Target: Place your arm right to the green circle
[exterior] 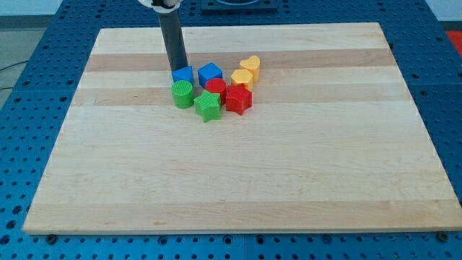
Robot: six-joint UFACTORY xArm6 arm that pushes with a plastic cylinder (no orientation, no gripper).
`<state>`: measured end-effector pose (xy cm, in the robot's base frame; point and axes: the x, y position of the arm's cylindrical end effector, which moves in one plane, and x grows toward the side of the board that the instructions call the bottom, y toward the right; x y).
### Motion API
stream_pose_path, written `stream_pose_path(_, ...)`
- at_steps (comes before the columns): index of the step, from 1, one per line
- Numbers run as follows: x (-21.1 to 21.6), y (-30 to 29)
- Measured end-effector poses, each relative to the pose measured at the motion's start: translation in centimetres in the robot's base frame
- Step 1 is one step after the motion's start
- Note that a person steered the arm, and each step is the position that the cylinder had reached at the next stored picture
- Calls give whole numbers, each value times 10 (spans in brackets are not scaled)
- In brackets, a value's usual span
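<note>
On the pale wooden desk (238,173), the green plastic circle block (182,94) sits at the cluster's left edge, touching the blue triangle (182,75) above it. My tip (178,69) meets that triangle's top-left; the rod carries no hand.

Straight dark grey rod (172,40), white collar

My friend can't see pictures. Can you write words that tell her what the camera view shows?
A dark rod's tip rests just above a blue block and green circle, in a cluster with a green star, red blocks and yellow blocks on a wooden board.
</note>
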<state>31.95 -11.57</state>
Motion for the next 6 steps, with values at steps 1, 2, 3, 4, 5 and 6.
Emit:
stream_pose_path(1,6,0)
stream_pose_path(2,10,-14)
stream_pose_path(3,5,-37)
stream_pose_path(4,6,-37)
stream_pose_path(5,7,-44)
stream_pose_path(6,18,-58)
